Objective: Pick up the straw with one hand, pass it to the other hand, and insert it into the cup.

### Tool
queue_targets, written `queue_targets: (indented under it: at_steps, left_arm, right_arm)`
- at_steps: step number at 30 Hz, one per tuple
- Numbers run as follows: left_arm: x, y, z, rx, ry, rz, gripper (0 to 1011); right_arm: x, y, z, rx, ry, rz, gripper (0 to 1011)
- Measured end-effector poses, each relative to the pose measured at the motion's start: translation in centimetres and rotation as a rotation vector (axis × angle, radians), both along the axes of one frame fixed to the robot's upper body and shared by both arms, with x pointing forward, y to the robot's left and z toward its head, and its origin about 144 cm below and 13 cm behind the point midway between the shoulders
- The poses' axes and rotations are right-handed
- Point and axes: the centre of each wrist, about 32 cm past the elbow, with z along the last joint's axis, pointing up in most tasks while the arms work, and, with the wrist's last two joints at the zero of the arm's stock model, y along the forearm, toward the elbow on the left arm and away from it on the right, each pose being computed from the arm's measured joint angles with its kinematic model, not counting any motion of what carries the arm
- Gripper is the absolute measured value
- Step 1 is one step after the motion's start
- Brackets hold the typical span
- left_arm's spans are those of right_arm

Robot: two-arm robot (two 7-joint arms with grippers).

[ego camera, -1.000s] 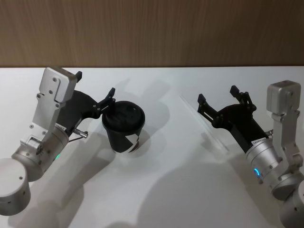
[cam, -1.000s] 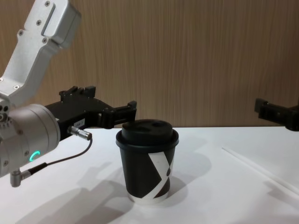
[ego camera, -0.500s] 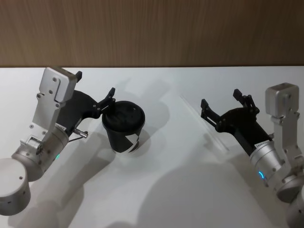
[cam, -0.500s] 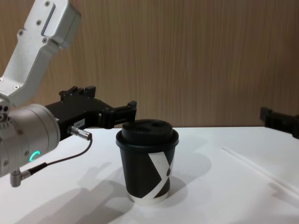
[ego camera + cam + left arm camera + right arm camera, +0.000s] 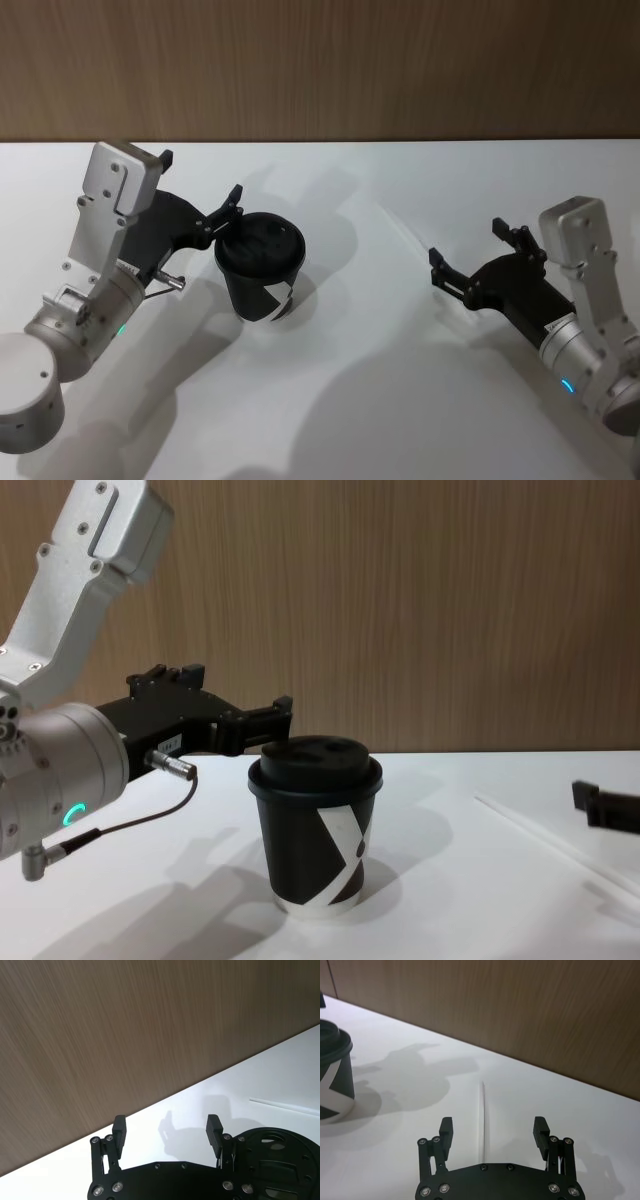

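right of the cup [image 5: 260,265], our right gripper [image 5: 493,1127] gapes wide astride the straw [image 5: 483,1115] to pinch it — left gripper [image 5: 200,176] idles open beside the cup.

place: lab-style test bench | white table [image 5: 380,400] | wood-panelled wall [image 5: 320,60] behind

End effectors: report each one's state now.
Left end effector: open, empty, near the cup.
Right end effector: open, empty, over the straw.

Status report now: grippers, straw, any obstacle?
Right gripper open, poised over straw, not gripping. Left gripper open, beside cup. Straw lying flat. No obstacle seen near it.
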Motion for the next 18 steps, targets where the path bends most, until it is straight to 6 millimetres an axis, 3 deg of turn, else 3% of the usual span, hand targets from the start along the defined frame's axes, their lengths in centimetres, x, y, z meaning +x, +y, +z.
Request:
queue_targets:
  at_steps: [18]
  left_arm:
    - [0.0, 0.0, 0.0, 0.0, 0.0, 0.0, 1002]
  right_arm:
    - [2.0, -2.2, -0.6, -0.051, 0.12, 0.053, 1001]
